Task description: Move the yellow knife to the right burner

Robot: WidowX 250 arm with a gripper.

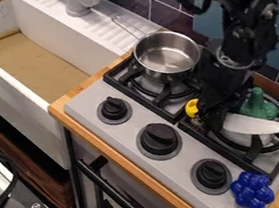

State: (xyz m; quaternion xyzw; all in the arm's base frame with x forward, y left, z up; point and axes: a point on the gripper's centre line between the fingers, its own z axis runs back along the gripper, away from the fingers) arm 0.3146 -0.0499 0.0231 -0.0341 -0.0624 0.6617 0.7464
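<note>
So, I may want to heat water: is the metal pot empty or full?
Empty: the pot is uncovered, and its bare metal bottom shows inside.

Yellow knife (pixel 237 124), pale blade (pixel 260 127) over black right burner (pixel 254 148), handle (pixel 191 107) leftward

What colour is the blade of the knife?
The blade is whitish grey, clearest in the camera view.

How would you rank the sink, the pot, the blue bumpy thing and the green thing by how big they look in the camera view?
1. Sink
2. Pot
Not ranked: blue bumpy thing and green thing; the green one is partly hidden by the white blade and farther away.
</note>
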